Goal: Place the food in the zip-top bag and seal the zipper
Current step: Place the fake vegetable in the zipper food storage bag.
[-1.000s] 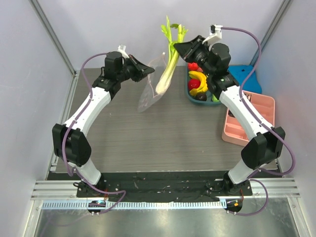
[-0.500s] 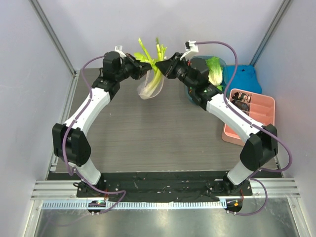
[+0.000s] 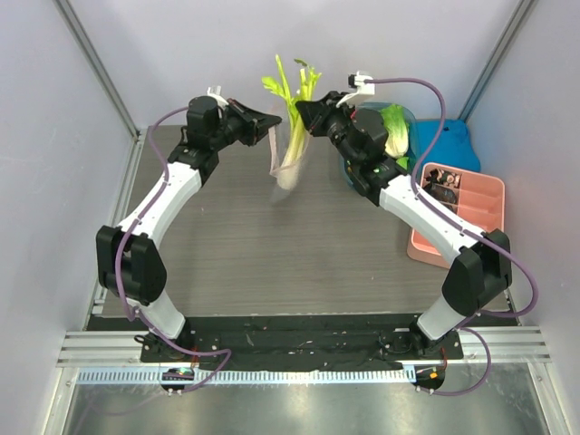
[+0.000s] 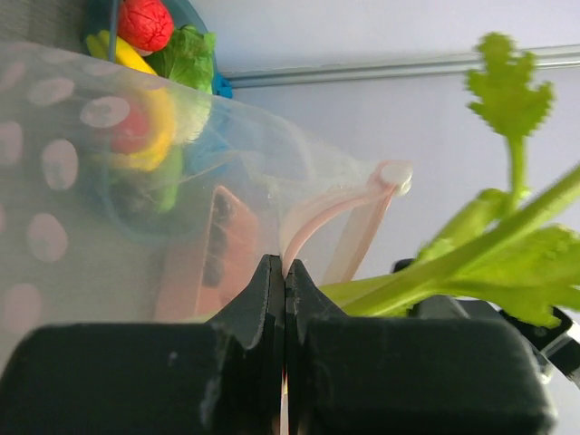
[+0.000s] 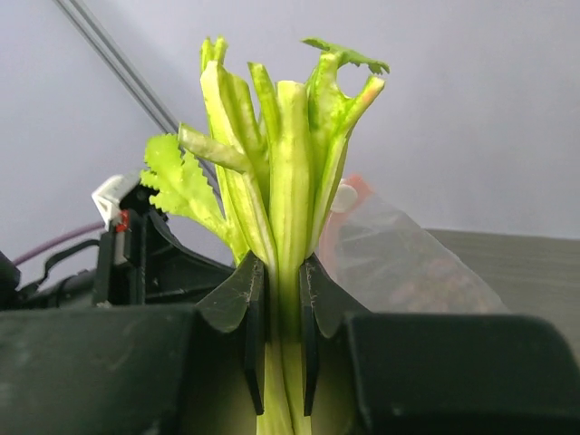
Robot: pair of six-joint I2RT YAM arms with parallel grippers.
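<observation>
My left gripper is shut on the pink zipper strip of the clear dotted zip-top bag, which hangs in the air above the back of the table. My right gripper is shut on the celery stalk and holds it upright, leaves up. Its pale lower end overlaps the bag and seems to be inside the mouth. In the right wrist view the jaws clamp the stalk, with the bag just behind it. The lettuce lies in the blue bowl. A red fruit shows there in the left wrist view.
The blue bowl with yellow bananas stands at the back right, mostly behind my right arm. A blue board and a pink tray lie further right. The cell's walls stand close behind the grippers.
My right gripper has moved the celery a little left and down. The stalk's lower end has gone down at the bag's mouth. The bag now hangs narrower.
</observation>
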